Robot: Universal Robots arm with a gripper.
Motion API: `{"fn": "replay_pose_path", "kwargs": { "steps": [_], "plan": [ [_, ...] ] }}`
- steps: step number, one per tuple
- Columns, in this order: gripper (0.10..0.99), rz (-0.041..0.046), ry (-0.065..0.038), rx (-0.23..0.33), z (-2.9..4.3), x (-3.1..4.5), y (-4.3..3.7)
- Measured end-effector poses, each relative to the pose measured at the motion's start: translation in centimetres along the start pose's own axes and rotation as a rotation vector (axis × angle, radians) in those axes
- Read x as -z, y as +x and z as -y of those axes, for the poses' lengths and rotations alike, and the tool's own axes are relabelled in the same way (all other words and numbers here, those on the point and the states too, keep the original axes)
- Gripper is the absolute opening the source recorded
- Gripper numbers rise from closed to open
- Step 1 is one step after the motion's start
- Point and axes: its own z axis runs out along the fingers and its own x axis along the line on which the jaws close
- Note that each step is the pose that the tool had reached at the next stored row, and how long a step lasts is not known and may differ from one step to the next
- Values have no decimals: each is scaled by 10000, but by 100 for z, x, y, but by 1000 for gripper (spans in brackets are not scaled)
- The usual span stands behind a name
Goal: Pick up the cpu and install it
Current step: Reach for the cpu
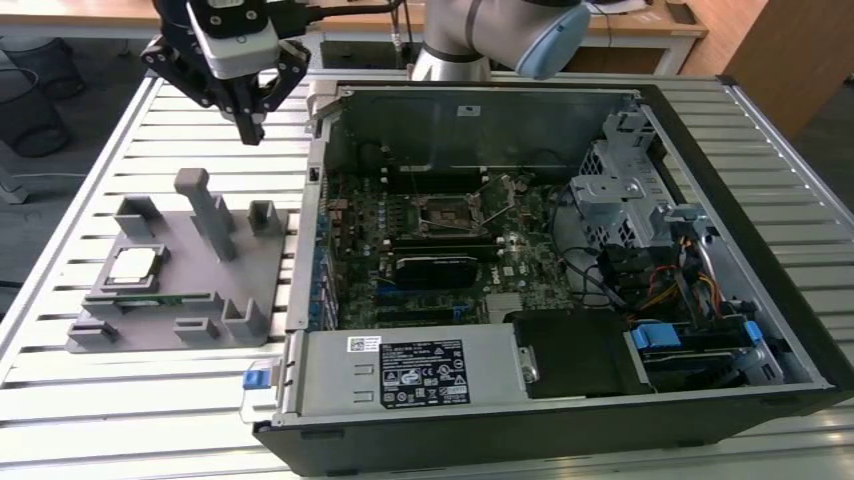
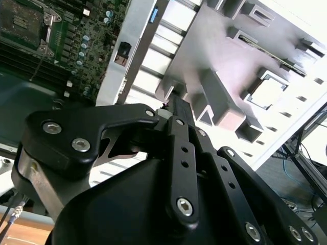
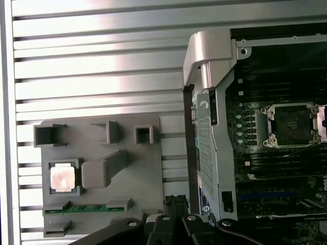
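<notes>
Here the cpu (image 1: 131, 266) lies in its holder (image 1: 187, 278), gripper (image 1: 251, 133) well apart.

Tall holder posts (image 1: 211, 208) beside cpu (image 1: 132, 266)

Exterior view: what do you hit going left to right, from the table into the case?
cpu → gripper, up above the table → empty socket → metal drive cage
</notes>
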Motion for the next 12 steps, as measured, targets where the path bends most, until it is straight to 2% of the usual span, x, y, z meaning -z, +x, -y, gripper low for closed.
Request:
{"fn": "replay_pose_path", "kwargs": {
  "steps": [5,12],
  "plan": [
    [106,-64,5,-4,8,-18,96],
    [106,-116,9,-6,30,-49,363]
  ]
}}
